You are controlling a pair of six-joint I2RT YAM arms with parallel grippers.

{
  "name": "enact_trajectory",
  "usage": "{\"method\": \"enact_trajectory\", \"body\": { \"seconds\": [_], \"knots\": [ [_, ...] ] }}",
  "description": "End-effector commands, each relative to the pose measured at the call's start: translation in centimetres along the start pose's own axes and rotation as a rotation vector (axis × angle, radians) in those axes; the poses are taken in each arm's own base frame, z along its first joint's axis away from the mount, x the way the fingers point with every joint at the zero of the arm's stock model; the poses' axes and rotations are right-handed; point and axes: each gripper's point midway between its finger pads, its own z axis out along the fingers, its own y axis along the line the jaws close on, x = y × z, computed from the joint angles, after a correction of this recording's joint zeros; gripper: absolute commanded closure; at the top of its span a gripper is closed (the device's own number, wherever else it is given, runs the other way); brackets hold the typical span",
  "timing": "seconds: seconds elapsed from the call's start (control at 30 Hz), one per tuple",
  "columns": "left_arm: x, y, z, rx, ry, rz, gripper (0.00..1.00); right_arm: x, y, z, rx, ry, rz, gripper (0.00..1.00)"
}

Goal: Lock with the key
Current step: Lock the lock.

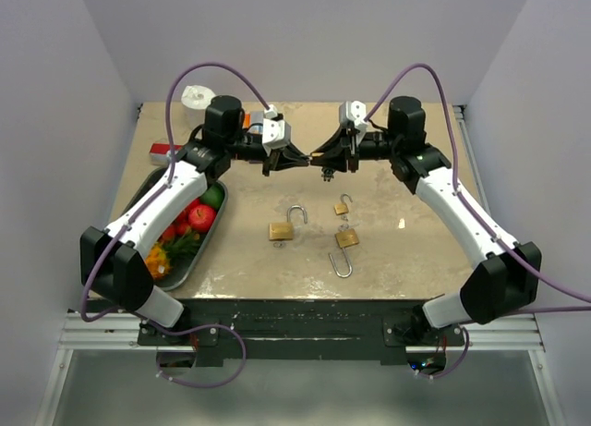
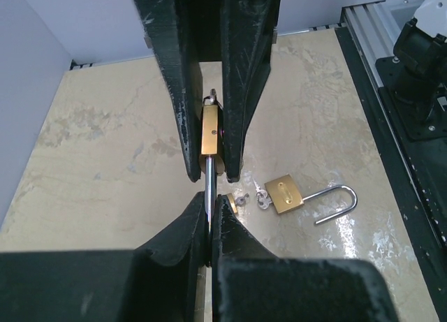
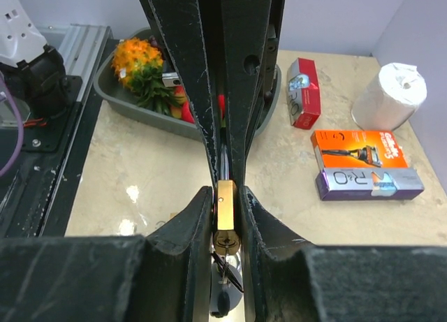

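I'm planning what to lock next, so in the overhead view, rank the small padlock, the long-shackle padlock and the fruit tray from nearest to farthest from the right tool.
1. Small padlock, mid-table, just nearward of the right tool.
2. Long-shackle padlock, closer to the near edge.
3. Fruit tray, along the left edge.

I find bare worktop at the far right corner and along the near edge. The tray (image 1: 205,246) fills the left edge. A paper roll (image 1: 197,97) and boxes (image 3: 360,149) crowd the far left corner, and loose padlocks (image 1: 282,230) dot the centre. Above them the left gripper (image 2: 209,210) and right gripper (image 3: 225,200) clamp the held padlock (image 2: 209,133), barring the middle.
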Motion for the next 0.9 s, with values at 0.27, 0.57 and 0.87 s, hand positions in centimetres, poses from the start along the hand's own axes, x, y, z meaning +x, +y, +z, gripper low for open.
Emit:
{"method": "enact_trajectory", "body": {
  "seconds": [0.27, 0.57, 0.87],
  "knots": [
    [1.1, 0.1, -3.3, 0.013, 0.077, 0.016, 1.00, 0.0, -2.3, -3.8, 0.182, 0.152, -0.065, 0.24],
    [1.1, -0.1, -3.3, -0.002, 0.056, 0.013, 1.00, 1.2, -2.3, -3.3, 0.139, 0.170, -0.004, 0.42],
    [1.3, 0.1, -3.1, 0.004, 0.060, 0.009, 1.00, 1.7, -0.3, -1.8, 0.029, 0.182, 0.020, 0.34]
  ]
}}
